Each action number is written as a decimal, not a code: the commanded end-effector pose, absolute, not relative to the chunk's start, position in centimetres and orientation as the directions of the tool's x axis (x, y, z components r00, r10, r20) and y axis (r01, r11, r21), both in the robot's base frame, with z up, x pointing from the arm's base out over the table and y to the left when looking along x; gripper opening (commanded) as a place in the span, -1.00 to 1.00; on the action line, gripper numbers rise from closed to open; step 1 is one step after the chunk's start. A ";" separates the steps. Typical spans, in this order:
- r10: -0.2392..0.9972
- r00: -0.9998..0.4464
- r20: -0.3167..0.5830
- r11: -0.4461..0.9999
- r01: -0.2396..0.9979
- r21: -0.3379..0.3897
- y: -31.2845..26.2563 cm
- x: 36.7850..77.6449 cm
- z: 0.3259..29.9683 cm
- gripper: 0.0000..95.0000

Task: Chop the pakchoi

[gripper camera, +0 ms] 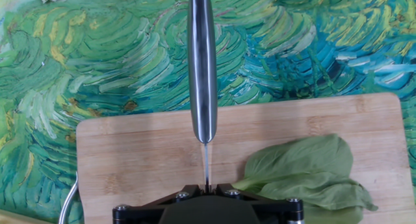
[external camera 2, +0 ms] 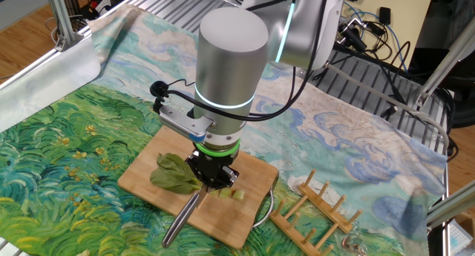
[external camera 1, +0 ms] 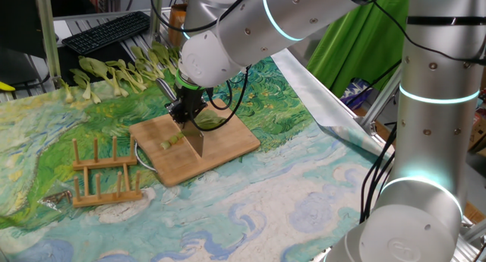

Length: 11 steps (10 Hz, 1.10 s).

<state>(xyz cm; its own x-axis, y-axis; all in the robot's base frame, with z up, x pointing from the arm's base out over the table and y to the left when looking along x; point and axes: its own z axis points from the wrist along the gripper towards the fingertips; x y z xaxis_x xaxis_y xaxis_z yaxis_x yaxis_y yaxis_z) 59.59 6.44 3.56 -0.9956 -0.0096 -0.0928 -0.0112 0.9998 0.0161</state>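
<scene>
The table [external camera 1: 304, 209] wears a painted swirl-pattern cloth. On it lie a bamboo cutting board [external camera 1: 228, 144] at centre, a wooden rack [external camera 1: 102, 175] at nine o'clock, whole pakchoi [external camera 1: 114, 76] at eleven.

Silver-grey rounded arm [external camera 1: 425, 102] segments with glowing cyan rings, black cables looped alongside — dark, screw-studded gripper [external camera 2: 211, 183].

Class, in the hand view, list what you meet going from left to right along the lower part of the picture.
Painted cloth → cutting board → knife → pakchoi.
</scene>
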 end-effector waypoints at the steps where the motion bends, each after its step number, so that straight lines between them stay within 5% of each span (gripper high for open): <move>1: -0.014 -0.996 -0.092 1.000 -0.015 0.015 6.5 59.7 2.3 -1.00; 11: -0.009 -0.997 -0.082 1.000 -0.009 0.008 6.5 59.7 2.3 -1.00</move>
<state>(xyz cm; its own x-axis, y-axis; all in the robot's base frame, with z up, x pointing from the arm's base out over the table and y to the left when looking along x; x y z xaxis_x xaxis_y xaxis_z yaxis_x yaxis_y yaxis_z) 59.64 6.48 3.53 -0.9966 -0.0106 -0.0818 -0.0112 0.9999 0.0059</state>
